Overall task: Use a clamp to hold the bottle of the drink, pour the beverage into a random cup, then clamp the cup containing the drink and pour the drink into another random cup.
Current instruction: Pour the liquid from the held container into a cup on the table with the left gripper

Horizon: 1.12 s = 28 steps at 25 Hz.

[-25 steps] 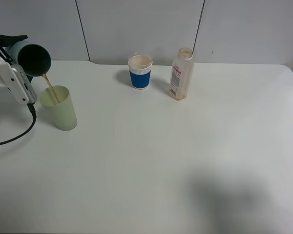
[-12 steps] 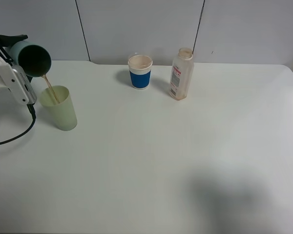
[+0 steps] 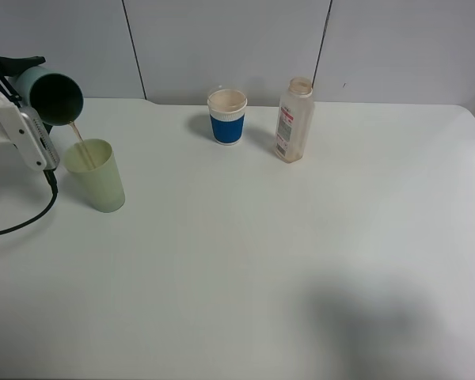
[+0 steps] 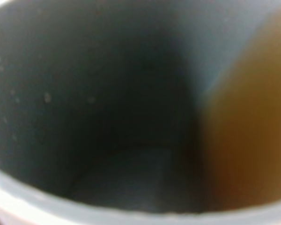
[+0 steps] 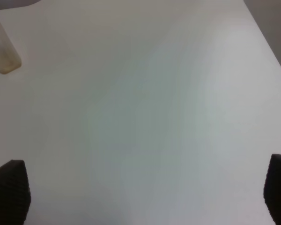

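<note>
My left gripper is shut on a dark green cup, tipped on its side above a pale green cup at the table's left. A thin brown stream runs from the dark cup into the pale one. The left wrist view is filled by the dark cup's inside with brown drink along one side. A nearly empty clear bottle stands at the back centre; its base shows in the right wrist view. My right gripper is open above bare table; the exterior view does not show it.
A blue-and-white paper cup stands at the back, left of the bottle. A black cable loops on the white table under the left arm. A grey wall runs behind the table.
The left gripper keeps the dark cup tipped in the same spot. The brown stream into the pale cup has grown thinner. Nothing else has moved.
</note>
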Tool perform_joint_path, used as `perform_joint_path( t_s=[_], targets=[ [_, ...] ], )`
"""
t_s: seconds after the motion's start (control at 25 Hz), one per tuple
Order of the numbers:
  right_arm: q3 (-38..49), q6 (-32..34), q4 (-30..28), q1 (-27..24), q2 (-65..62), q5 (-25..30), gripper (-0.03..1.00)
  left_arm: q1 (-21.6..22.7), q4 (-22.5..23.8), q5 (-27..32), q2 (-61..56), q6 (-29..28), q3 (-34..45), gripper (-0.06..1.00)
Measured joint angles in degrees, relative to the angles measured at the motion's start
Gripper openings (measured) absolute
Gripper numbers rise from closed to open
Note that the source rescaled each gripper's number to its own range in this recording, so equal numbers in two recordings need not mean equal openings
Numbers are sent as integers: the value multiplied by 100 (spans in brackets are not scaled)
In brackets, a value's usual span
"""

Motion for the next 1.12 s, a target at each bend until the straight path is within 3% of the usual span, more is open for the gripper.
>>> perform_joint_path(
  t_s=[1.12],
  targets=[
    [0,0,0,0,0,0,100,0,-15,-11,-174,551,0,0]
  ],
)
